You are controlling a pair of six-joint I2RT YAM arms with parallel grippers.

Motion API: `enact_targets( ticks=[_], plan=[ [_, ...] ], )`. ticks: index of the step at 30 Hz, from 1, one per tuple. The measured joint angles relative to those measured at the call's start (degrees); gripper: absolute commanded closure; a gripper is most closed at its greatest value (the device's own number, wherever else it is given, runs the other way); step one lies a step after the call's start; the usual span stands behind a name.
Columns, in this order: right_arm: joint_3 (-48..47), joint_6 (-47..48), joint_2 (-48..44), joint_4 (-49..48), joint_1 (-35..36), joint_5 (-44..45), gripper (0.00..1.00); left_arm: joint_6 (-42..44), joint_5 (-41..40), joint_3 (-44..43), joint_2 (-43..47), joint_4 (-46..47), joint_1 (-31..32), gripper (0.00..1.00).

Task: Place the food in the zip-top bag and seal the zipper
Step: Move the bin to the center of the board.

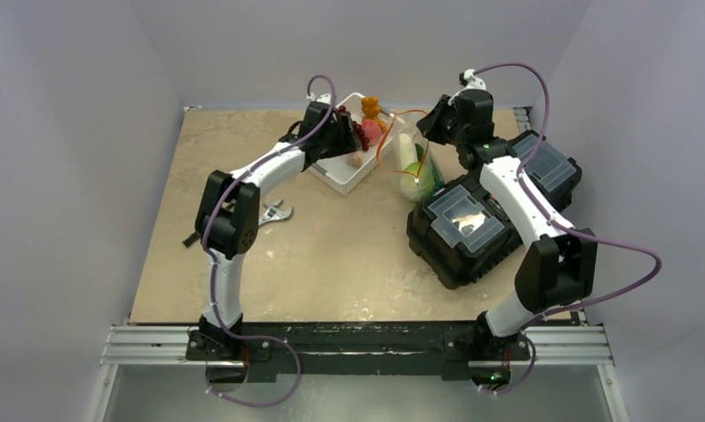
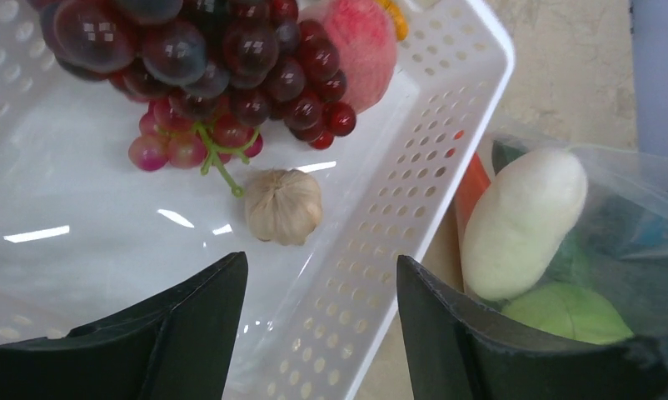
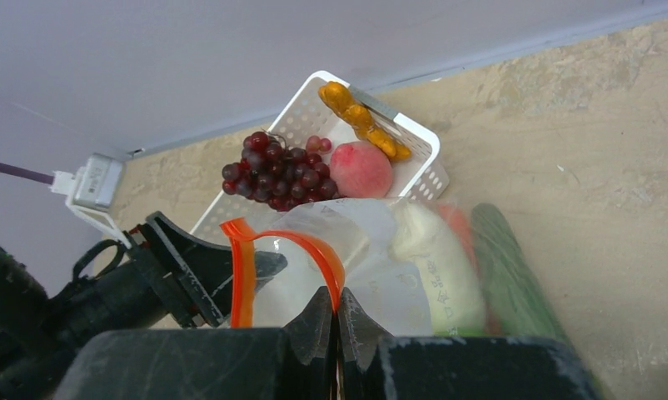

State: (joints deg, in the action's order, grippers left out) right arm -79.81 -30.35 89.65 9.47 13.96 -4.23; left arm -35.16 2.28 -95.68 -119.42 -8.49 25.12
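The zip-top bag (image 1: pixel 417 167) stands between the white basket and the black case. It holds a white oval piece (image 3: pixel 435 258), a dark green cucumber (image 3: pixel 510 275) and a light green cabbage (image 2: pixel 568 310). My right gripper (image 3: pixel 335 310) is shut on the red-orange zipper (image 3: pixel 324 252) and holds the mouth up and open. My left gripper (image 2: pixel 321 265) is open and empty, low over the basket's wall beside the bag. In the basket lie dark and red grapes (image 2: pixel 222 58), a peach (image 2: pixel 360 42), a lumpy orange piece (image 3: pixel 360 117) and a small garlic bulb (image 2: pixel 283 206).
The white slotted basket (image 1: pixel 336 176) sits at the back, just left of the bag. A black case with clear lids (image 1: pixel 472 220) fills the right side beside the right arm. A wrench (image 1: pixel 277 211) lies near the left arm. The back wall is close behind.
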Motion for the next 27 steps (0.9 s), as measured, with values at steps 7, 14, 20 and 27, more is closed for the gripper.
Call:
enact_targets(
  ticks=[7, 14, 20, 27],
  plan=[
    [0.0, 0.0, 0.4, 0.0, -0.4, -1.4, 1.00, -6.7, 0.4, 0.1, -2.5, -5.0, -1.1, 0.33],
    [0.0, 0.0, 0.4, -0.1, -0.5, -2.1, 1.00, -12.5, 0.2, 9.7, 3.3, -2.0, -3.8, 0.31],
    [0.0, 0.0, 0.4, -0.1, -0.5, -2.9, 1.00, -12.2, 0.0, 15.4, 7.8, -3.5, -6.5, 0.31],
    [0.0, 0.0, 0.4, -0.2, -0.5, -2.9, 1.00, -5.9, 1.5, 14.7, 7.9, -6.5, -7.3, 0.26]
  ],
)
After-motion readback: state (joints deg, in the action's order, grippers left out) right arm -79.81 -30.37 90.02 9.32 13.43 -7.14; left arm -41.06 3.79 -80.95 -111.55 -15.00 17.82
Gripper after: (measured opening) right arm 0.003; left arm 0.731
